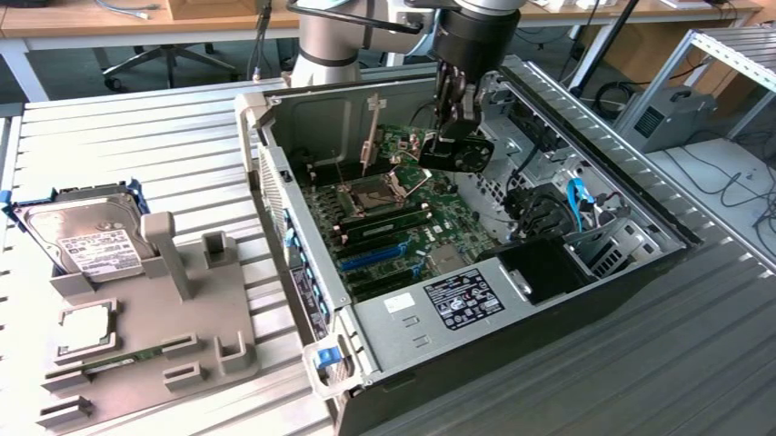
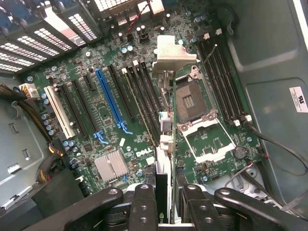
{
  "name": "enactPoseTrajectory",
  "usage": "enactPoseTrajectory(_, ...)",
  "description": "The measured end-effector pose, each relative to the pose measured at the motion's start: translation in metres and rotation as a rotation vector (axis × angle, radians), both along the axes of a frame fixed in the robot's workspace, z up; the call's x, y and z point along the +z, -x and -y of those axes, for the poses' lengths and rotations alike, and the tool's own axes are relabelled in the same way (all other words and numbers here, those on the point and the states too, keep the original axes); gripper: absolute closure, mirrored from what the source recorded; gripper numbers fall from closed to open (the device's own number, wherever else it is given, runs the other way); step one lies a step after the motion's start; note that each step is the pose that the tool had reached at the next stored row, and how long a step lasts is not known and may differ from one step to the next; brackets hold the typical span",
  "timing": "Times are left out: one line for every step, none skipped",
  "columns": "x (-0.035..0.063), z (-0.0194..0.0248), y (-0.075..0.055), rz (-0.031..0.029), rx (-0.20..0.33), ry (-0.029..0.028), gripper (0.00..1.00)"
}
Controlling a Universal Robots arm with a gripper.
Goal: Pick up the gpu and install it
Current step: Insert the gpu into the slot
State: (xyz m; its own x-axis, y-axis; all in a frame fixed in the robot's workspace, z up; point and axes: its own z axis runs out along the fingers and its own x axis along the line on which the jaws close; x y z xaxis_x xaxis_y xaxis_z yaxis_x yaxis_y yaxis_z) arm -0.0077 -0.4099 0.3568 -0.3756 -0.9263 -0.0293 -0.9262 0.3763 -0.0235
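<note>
Nearest the wrist camera, the hand (image 2: 163, 204) is clamped on the gpu (image 2: 163, 144), held edge-on above the motherboard (image 2: 120, 101); in the exterior view's upper centre it hangs inside the open computer case (image 1: 606, 272). We judge pickup done, seating not yet done. Count: one gpu, one case, one hard drive (image 1: 79, 236) at left on the grey holder (image 1: 158, 336).

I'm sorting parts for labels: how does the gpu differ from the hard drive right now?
The gpu hangs in the gripper above the open case's motherboard; the hard drive sits in the grey holder outside. The gpu shows a black fan, the hard drive a silver body with a white label.
</note>
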Motion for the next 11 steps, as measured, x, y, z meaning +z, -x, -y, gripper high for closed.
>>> enactPoseTrajectory(0.0000,0.0000,0.0000,0.0000,0.001,0.0000,0.74)
enactPoseTrajectory(0.0000,0.0000,0.0000,0.0000,0.001,0.0002,0.74)
enactPoseTrajectory(0.0000,0.0000,0.0000,0.0000,0.002,0.0004,0.74)
enactPoseTrajectory(-0.0001,0.0000,0.0000,0.0000,0.002,0.0006,0.74)
enactPoseTrajectory(-0.0001,0.0000,0.0000,0.0000,0.003,0.0011,0.74)
enactPoseTrajectory(-0.0001,0.0000,0.0000,0.0000,0.003,0.0015,0.74)
enactPoseTrajectory(-0.0001,0.0000,0.0000,0.0000,0.004,0.0021,0.74)
enactPoseTrajectory(-0.0001,0.0000,0.0000,0.0000,0.004,0.0025,0.74)
enactPoseTrajectory(-0.0001,0.0000,0.0000,0.0000,0.004,0.0030,0.74)
enactPoseTrajectory(-0.0001,0.0000,0.0000,0.0000,0.005,0.0038,0.74)
enactPoseTrajectory(-0.0001,0.0000,0.0000,0.0000,0.005,0.0055,0.74)
